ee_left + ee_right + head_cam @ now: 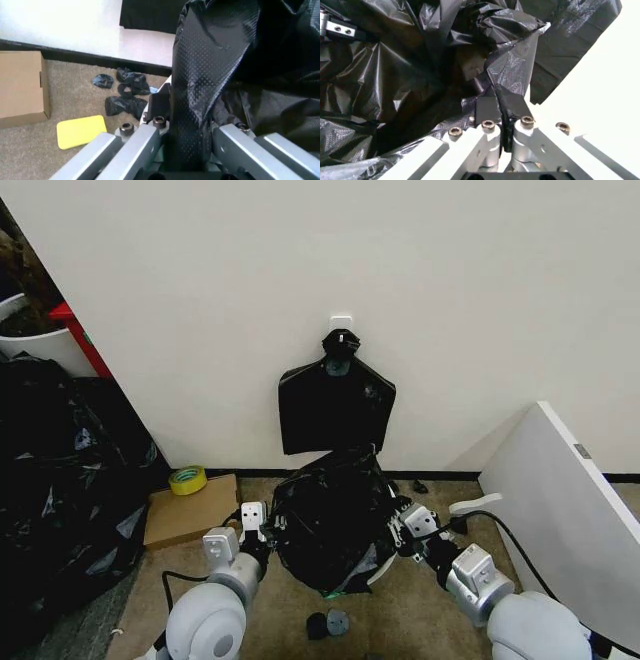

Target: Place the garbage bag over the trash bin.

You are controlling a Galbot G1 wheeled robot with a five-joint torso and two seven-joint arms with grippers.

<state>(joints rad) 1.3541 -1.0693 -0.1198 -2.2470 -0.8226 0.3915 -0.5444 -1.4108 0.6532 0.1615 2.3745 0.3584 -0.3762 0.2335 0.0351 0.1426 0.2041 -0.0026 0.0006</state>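
The garbage bag (332, 515) is a crinkled black mass on the floor by the wall, draped over the trash bin. Of the trash bin only a sliver of white rim (381, 568) peeks out at the bag's lower right. My left gripper (256, 525) is at the bag's left side, shut on a stretched strip of the garbage bag (200, 93) that runs between its fingers (157, 107). At the bag's right side my right gripper (410, 523) is shut, pinching a fold of the garbage bag (507, 75) between its pads (487, 108).
A flat black bundle (335, 408) hangs on the wall above the bag. A big heap of black plastic (60, 480) fills the left. A cardboard box (188, 512) with a tape roll (187, 478), a yellow sponge (81, 130) and dark scraps (125, 93) lie left; a white board (570, 510) leans right.
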